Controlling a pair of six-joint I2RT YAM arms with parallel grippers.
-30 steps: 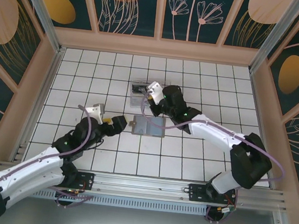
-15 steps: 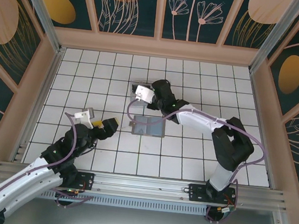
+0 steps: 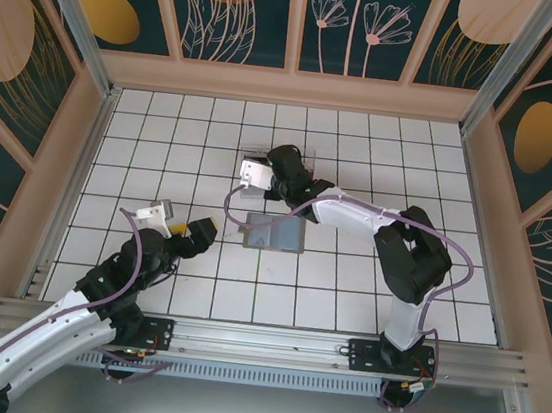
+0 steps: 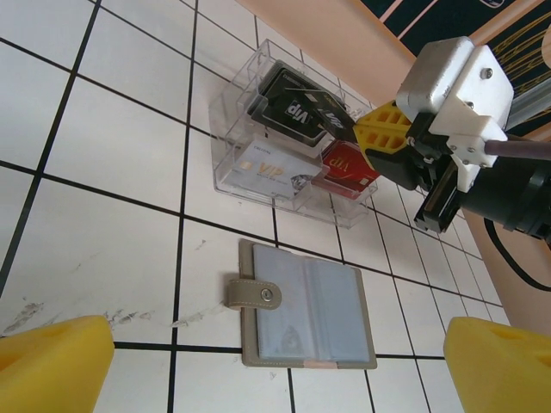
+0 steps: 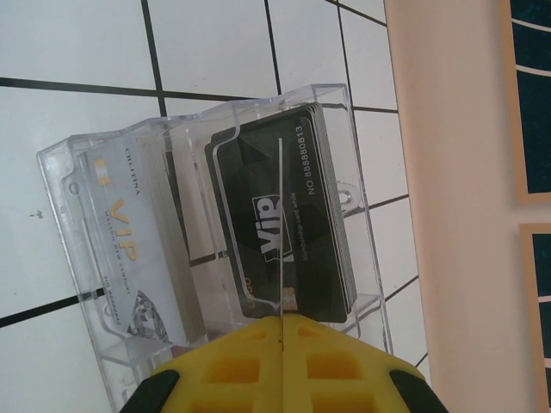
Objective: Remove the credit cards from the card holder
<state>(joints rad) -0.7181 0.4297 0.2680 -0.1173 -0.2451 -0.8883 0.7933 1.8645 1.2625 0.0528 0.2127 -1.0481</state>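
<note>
L gripper (image 3: 199,230): released, its yellow foam pads (image 4: 52,366) spread wide, nothing between them. It hangs over bare tile (image 4: 103,146), which is glossy white w/ dark grout and a few scuffs. The holder (image 4: 310,314) lies just ahead of these pads, centred in the gap and not touching them. It is opened flat: two rectangular panels, a grey-tan matte frame w/ stitched edges, and smooth pale blue-grey pockets. A short rounded tab (image 4: 256,295) w/ a metal snap sticks out on the side toward my L pad. There is a faint triangle mark in that side's pocket; can't tell if cards are inside. R gripper (image 5: 282,331): clenched, its ribbed yellow pads pressed on a thin card seen edge-on as a hairline. From the L wrist cam this is a black VIP card (image 4: 344,165), which hangs above the tray. Right under the R pads is the tray (image 5: 60,172), hard clear plastic w/ stepped compartments and rounded corners. In it are a glossy black VIP card (image 5: 275,215) on a stack, directly ahead of the pads, and a pale silver VIP card (image 5: 129,249) in the next slot to the side. The wood rim (image 5: 448,172) runs well beyond the tray's far side, so there is room there. A strip of tile separates tray and holder, and there is open tile around the holder's other sides.
</note>
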